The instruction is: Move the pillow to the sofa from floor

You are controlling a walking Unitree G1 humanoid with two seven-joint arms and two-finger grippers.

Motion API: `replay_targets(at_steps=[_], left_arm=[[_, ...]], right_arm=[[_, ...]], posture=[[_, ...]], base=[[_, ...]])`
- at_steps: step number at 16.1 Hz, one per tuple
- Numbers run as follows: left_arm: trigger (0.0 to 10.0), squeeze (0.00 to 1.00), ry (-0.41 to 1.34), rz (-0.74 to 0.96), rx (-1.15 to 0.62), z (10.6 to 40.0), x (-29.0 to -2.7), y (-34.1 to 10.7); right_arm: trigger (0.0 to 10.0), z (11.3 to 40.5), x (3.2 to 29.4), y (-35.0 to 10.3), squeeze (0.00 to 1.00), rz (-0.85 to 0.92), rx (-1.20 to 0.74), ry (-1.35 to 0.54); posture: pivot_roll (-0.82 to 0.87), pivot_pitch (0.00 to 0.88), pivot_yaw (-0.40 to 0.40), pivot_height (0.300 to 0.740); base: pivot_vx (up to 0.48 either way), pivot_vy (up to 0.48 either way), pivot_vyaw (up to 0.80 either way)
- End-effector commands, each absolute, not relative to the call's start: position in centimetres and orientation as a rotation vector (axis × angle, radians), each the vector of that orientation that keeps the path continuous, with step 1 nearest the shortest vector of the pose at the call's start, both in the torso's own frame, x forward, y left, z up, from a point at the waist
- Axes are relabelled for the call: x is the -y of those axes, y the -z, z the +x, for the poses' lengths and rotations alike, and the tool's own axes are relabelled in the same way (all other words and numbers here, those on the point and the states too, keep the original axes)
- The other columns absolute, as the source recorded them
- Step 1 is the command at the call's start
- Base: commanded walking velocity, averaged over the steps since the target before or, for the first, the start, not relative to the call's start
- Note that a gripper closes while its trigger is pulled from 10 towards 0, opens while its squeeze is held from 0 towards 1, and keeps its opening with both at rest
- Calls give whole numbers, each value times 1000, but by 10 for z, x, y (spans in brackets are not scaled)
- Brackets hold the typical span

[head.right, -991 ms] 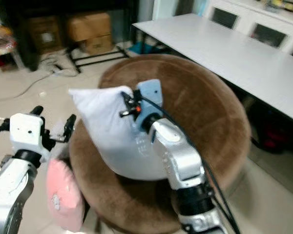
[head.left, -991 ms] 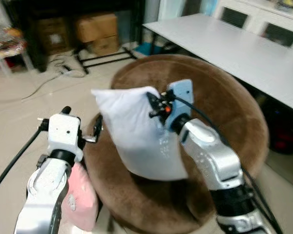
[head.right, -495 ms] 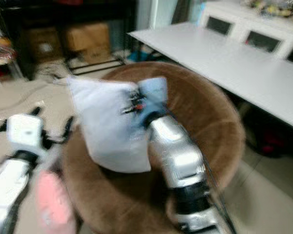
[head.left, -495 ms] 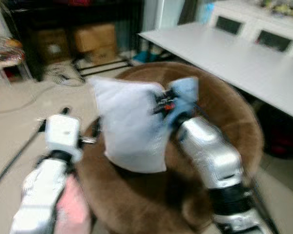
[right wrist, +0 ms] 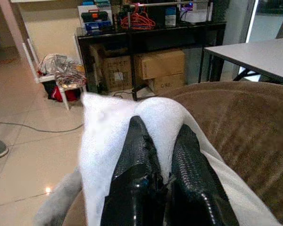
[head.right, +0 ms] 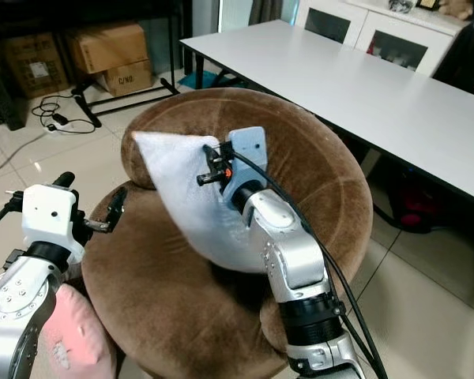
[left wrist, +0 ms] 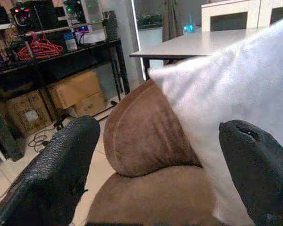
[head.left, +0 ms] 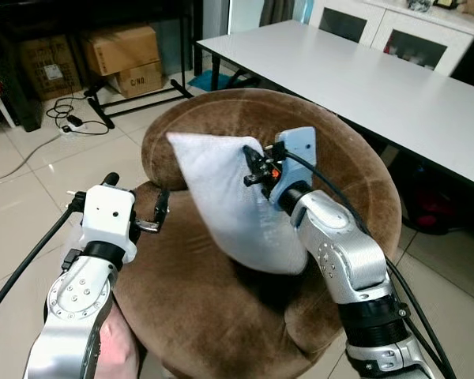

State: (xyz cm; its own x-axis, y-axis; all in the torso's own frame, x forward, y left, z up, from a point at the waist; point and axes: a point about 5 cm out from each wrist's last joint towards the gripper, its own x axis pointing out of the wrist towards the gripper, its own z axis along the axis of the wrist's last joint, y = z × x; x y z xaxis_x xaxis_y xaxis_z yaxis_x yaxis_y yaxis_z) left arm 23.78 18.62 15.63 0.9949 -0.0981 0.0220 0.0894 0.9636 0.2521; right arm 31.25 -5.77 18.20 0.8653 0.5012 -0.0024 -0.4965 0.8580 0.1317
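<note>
A white pillow [head.left: 237, 204] hangs tilted in the air over the round brown sofa chair [head.left: 355, 185]. My right gripper [right wrist: 162, 155] is shut on the pillow's upper part, the fabric pinched between its black fingers [right wrist: 134, 160]. The left gripper [left wrist: 155, 155] stands open by the chair's left edge, a little away from the pillow, with nothing between its fingers [left wrist: 61, 165]. A pink pillow [head.right: 75, 335] lies on the floor beside my left arm.
A long white table [head.left: 379, 79] stands right behind the chair. Cardboard boxes [head.left: 126, 51] sit under a black shelf at the back left, with cables [head.left: 71, 122] on the tiled floor. A white cabinet [head.right: 379, 35] is at the far right.
The camera has shifted. My right gripper still holds the pillow up at about the same height, hanging over the chair. The left gripper stays open at the chair's edge.
</note>
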Motion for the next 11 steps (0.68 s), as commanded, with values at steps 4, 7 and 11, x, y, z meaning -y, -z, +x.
replay_targets(at_steps=[4,7,11], left_arm=[[10000,0,139,283,0,235,-187,-152],[10000,0,200,306,-33,231,-188,-148],[10000,0,287,332,-99,226,-191,-141]], right_arm=[[10000,317,42,-200,0,145,-5,-611],[10000,323,29,-200,0,176,-98,-642],[10000,337,11,-187,0,382,-378,-586]], posture=[[46,0,-66,740],[46,0,-66,740],[51,0,-65,740]], base=[[0,0,0],[0,0,0],[0,0,0]])
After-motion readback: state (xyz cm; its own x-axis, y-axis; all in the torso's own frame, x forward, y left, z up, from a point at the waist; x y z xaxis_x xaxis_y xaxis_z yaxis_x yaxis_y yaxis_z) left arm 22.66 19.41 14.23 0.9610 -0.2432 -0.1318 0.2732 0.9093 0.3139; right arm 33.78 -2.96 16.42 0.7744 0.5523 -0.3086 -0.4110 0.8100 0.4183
